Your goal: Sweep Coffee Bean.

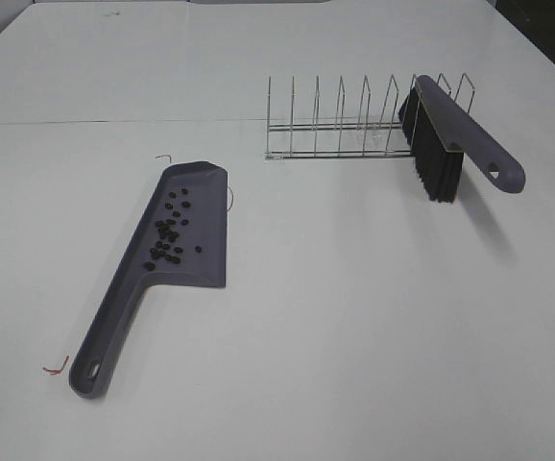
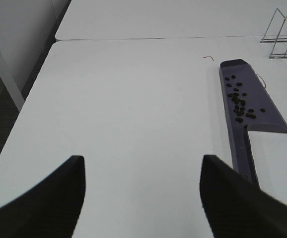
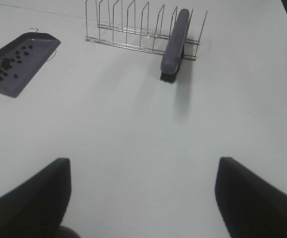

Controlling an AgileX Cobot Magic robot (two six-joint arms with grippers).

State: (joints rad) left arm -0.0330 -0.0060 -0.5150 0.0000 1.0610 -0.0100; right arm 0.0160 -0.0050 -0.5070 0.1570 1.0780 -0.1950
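Both end effectors, left (image 2: 141, 198) and right (image 3: 143, 198), hang wide and empty, the dark oval coffee beans (image 1: 169, 229) already sit in the grey plastic dustpan (image 1: 129, 307), so sweeping looks done, nothing left but retreat.

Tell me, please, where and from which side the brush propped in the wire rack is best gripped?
Grip the brush by its grey handle, near the free end with the hanging hole, coming from above on the right arm's side. That end juts clear of the wire rack, while the black bristles point down to the table, so the open right end effector could probably close across the handle's narrow sides.
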